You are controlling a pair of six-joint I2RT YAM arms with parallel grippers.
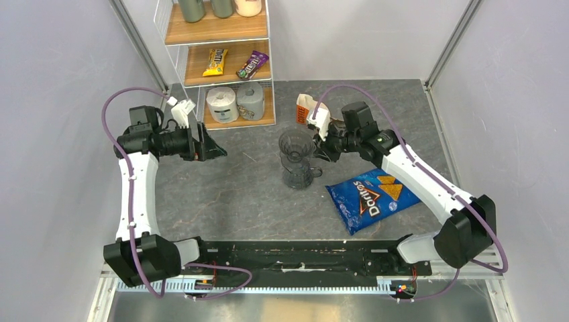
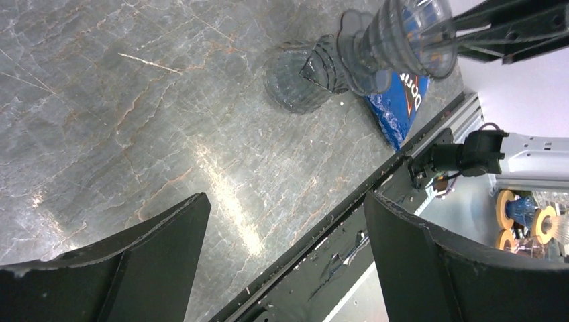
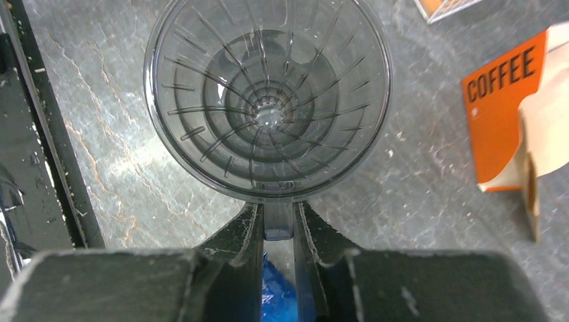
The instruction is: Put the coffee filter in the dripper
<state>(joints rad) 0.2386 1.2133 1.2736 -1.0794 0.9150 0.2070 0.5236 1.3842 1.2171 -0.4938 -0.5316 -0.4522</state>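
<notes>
The dripper (image 1: pixel 293 143) is a dark smoky cone, upright directly over a smoky glass mug (image 1: pixel 298 176); I cannot tell whether it rests on the mug. My right gripper (image 1: pixel 322 149) is shut on the dripper's small side handle (image 3: pixel 278 221). The right wrist view looks down into the dripper's bowl (image 3: pixel 267 100), and no filter is in it. Tan paper (image 3: pixel 547 124) shows at the open end of the orange-and-white filter packet (image 3: pixel 500 114), which stands behind the dripper (image 1: pixel 305 107). My left gripper (image 1: pixel 213 151) is open and empty, well to the left of the dripper (image 2: pixel 396 33).
A blue Doritos bag (image 1: pixel 372 198) lies to the right of the mug. A wire shelf (image 1: pixel 221 60) at the back left holds paper rolls, candy bags and bottles. The black rail (image 1: pixel 302 258) runs along the near table edge.
</notes>
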